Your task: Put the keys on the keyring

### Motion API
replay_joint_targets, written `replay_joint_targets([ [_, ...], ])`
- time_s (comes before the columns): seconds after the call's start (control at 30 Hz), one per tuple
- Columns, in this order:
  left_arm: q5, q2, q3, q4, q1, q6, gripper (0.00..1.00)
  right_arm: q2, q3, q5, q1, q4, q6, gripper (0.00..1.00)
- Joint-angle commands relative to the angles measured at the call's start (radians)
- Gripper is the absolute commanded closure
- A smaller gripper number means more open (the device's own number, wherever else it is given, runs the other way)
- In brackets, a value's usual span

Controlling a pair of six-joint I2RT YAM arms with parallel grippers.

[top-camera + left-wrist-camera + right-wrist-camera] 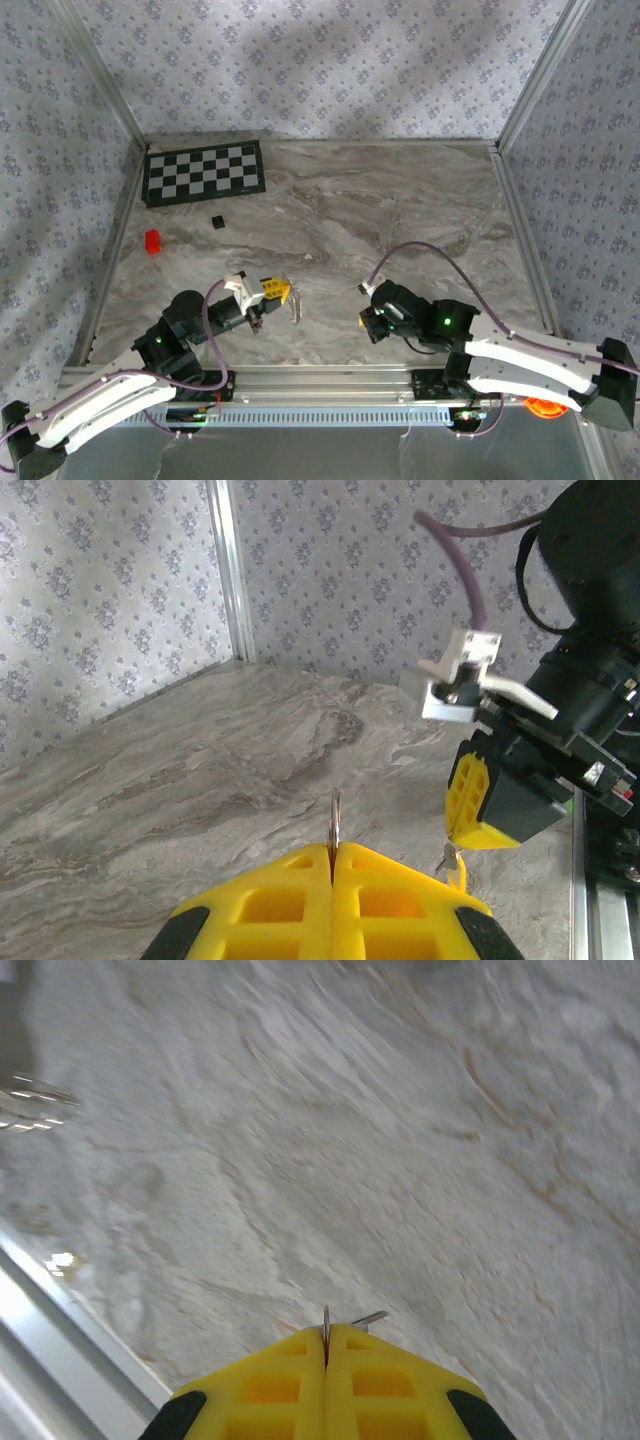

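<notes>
Yellow plastic fingers of the left gripper (333, 852) press flat together in its wrist view. They pinch a thin silvery metal keyring (335, 822), seen edge-on. From overhead the same piece hangs as a pale sliver, nearer the arms than the black-and-white chequered mat (205, 172) and to its right.

That wrist view also catches the right gripper (458, 835) from the side, with a tiny silver metal key (450, 858) dangling under its tips. Overhead, this detail is too small to make out. The right wrist view shows its own yellow fingers closed tight on that key, with a slim blade and a bent tip poking out. A blurred silver glint sits at that view's upper left edge, too soft to name.

A small red block (152, 241) lies just in front of the mat's left end, and a small black cube (217, 221) just in front of its middle. Grey veined marble table top (420, 200) carries everything, walled by pale floral wallpaper (320, 60) between aluminium corner posts (110, 90).
</notes>
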Motion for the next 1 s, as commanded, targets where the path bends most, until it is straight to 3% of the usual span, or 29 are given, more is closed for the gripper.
replay_joint_targets([
  [0.0,0.032,-0.01,0.065,0.004,-0.009,-0.041,1.0,-0.074,-0.019,0.02,0.022,0.084,-0.116,1.0],
  [0.27,0.089,-0.011,0.133,-0.057,-0.018,-0.059,1.0,-0.227,-0.074,-0.142,0.034,0.252,-0.276,1.0],
  [0.67,0.215,0.1,0.289,-0.203,-0.057,-0.016,1.0,-0.26,-0.044,-0.398,0.027,0.372,-0.452,1.0],
  [0.97,0.28,0.194,0.423,-0.385,-0.11,0.098,1.0,-0.266,-0.015,-0.444,0.012,0.381,-0.447,1.0],
])
